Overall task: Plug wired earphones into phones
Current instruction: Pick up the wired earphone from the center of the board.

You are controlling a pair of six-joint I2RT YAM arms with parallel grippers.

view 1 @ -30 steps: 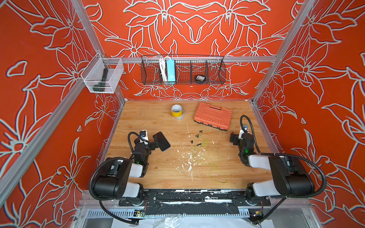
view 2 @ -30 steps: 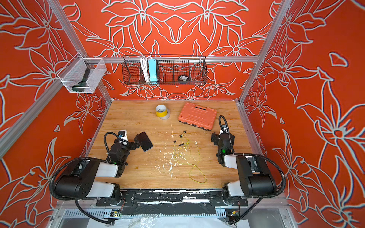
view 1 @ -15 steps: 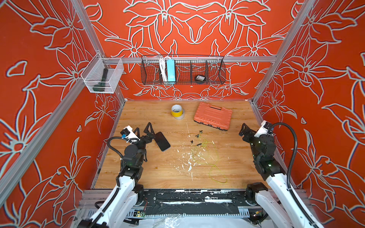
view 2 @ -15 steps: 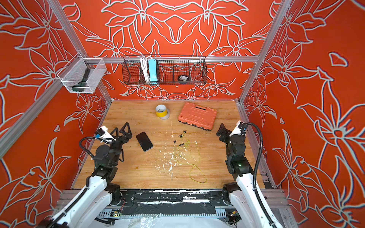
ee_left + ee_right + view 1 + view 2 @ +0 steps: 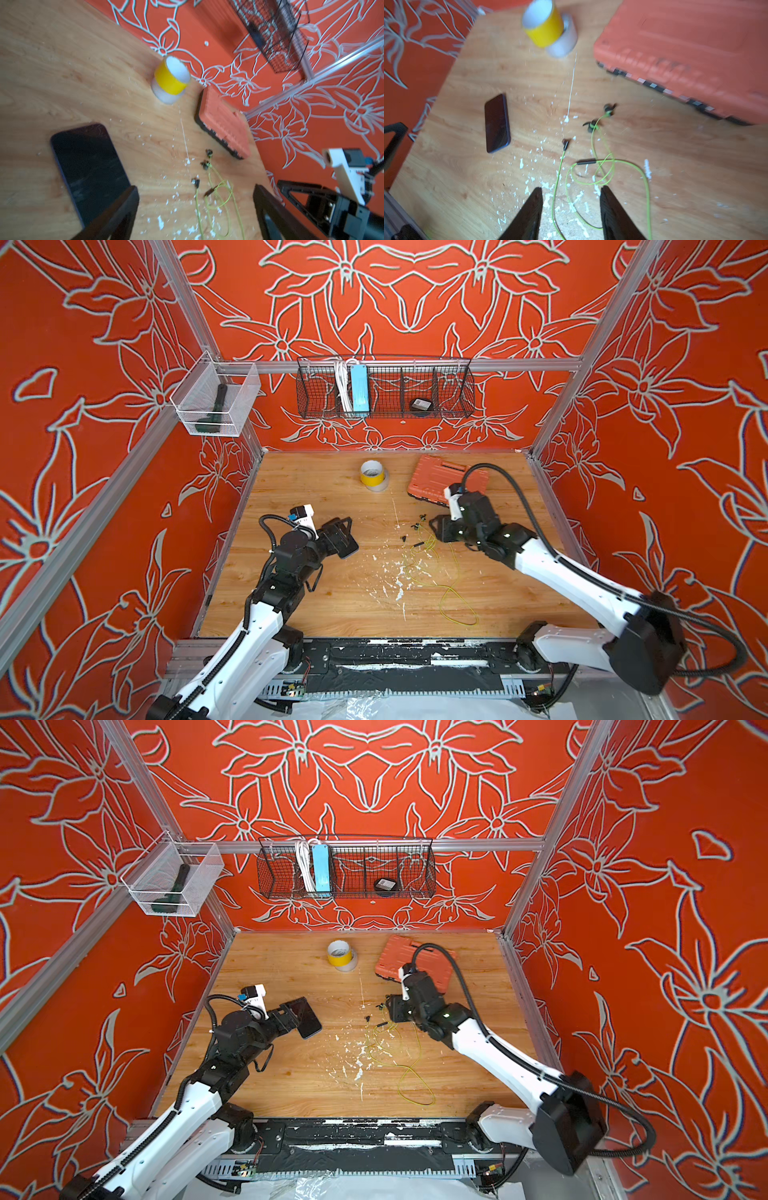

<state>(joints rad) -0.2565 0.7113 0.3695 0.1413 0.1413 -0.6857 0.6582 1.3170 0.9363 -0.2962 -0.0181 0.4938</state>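
Okay, wired earphones [image 5: 559, 166] lie loose mid-table, plug [image 5: 565, 144] in nothing, and the phone [image 5: 497, 123] sits flat, screen up, apart from it on the left arm's side. Likely each arm takes one piece: the right gripper [image 5: 571, 188] hangs over the cable, jaws partly apart, straddling it and clamping nothing, while the left gripper [image 5: 195, 188] is wide open and empty at the phone's edge. Count: one phone, one earphone set (two earbuds [image 5: 591, 125], one inline piece [image 5: 586, 161], one plug), two stacked tape rolls [image 5: 544, 27], one orange case [image 5: 675, 52].

No legible text, faint marking on orange case [image 5: 675, 66] blurred beyond reading
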